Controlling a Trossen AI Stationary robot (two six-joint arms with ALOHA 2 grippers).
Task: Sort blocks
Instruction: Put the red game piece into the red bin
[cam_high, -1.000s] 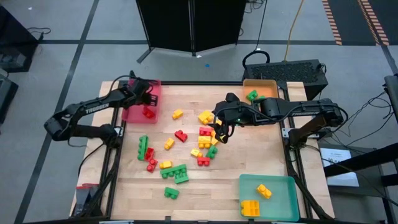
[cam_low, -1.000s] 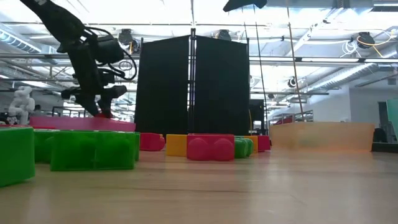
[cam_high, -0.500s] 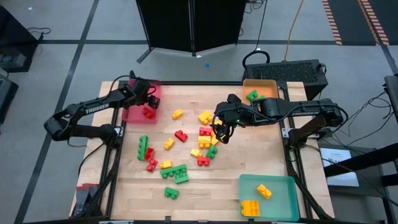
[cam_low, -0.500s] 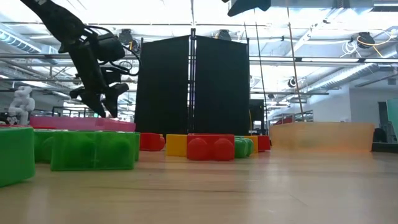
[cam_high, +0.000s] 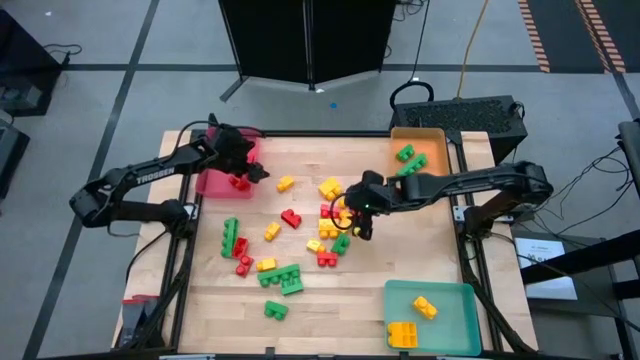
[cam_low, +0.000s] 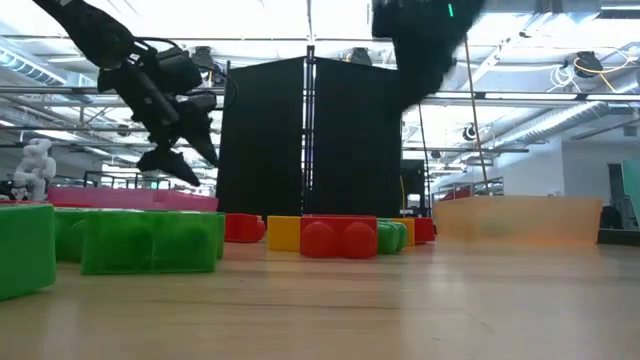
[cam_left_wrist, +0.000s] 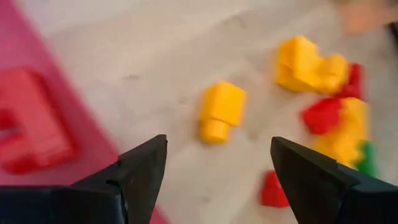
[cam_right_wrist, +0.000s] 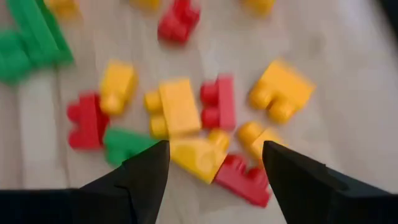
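Bright, even light falls from ceiling fixtures (cam_low: 150, 20) that glare white in the low view, throwing only soft, short shadows on the pale table (cam_high: 420, 250). Both wrist views are smeared with motion blur. In the low view the near green blocks (cam_low: 150, 240) are fairly sharp, with clear edges

Red, yellow and green blocks (cam_high: 330, 222) lie scattered mid-table; a few rest sorted inside corner trays.
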